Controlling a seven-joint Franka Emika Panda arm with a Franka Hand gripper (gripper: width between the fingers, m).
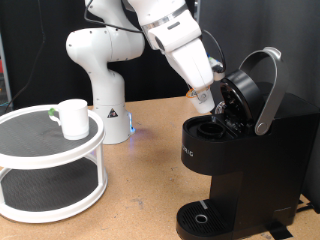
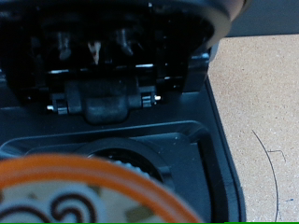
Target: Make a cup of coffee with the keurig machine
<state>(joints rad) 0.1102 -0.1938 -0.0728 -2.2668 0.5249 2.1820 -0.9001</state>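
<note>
Wrist view shows an orange-rimmed pod right at the tool, whose grip I cannot tell, poised just above the open keurig machine chamber, while the cup stands well apart on the white shelf stand.

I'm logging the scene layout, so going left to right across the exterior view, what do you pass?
White two-tier stand → cup on its top shelf → robot arm base → gripper at the open brew head → keurig machine.
</note>
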